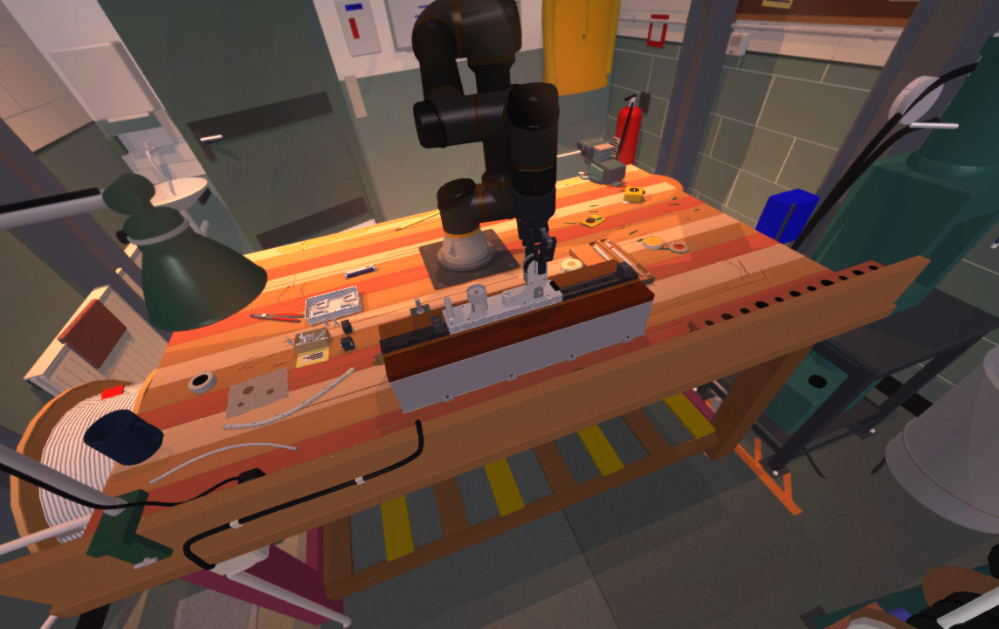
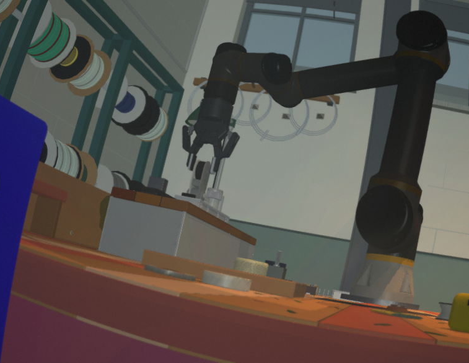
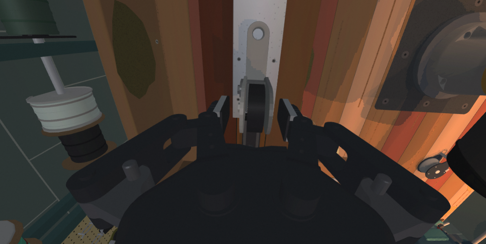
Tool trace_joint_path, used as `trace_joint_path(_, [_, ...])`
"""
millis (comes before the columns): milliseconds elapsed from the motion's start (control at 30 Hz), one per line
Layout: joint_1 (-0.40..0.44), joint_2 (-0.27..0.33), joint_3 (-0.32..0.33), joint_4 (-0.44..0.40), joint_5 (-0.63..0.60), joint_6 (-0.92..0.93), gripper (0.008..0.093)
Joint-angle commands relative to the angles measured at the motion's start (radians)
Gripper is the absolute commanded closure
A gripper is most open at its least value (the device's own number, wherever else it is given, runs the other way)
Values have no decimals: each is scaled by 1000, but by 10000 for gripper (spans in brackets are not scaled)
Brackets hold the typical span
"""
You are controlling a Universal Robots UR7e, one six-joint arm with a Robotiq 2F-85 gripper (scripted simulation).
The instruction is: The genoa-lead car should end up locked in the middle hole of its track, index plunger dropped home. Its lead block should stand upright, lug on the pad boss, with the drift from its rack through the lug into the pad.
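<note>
On the long grey fixture with the dark wood top [image 1: 519,344], the grey car [image 1: 499,303] sits on the black track [image 1: 410,335]. The lead block [image 1: 536,278] stands upright on the car's pad, its black sheave [image 3: 255,104] between grey cheeks. My gripper [image 3: 254,113] is open and holds nothing, straddling the top of the block [image 2: 202,172]. The pad's lug with its round hole [image 3: 258,33] lies just beyond the block. Two short cylinders [image 1: 476,297] stand on the car to the left. I cannot make out the drift or the plunger.
The arm's base plate [image 1: 466,262] sits just behind the fixture. A wooden tray with tape rolls [image 1: 621,254] lies to the right. Small parts boxes [image 1: 334,303], pliers, rope pieces [image 1: 292,407] and a green lamp [image 1: 183,258] lie left.
</note>
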Motion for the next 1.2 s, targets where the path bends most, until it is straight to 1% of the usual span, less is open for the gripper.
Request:
trace_joint_path(0, [0,-1,-1,0,0,0,474])
trace_joint_path(233, [0,-5,-13,15,0,0,474])
trace_joint_path(433, [0,-11,-38,46,0,0,474])
trace_joint_path(1167, [0,-32,-190,219,0,0,474])
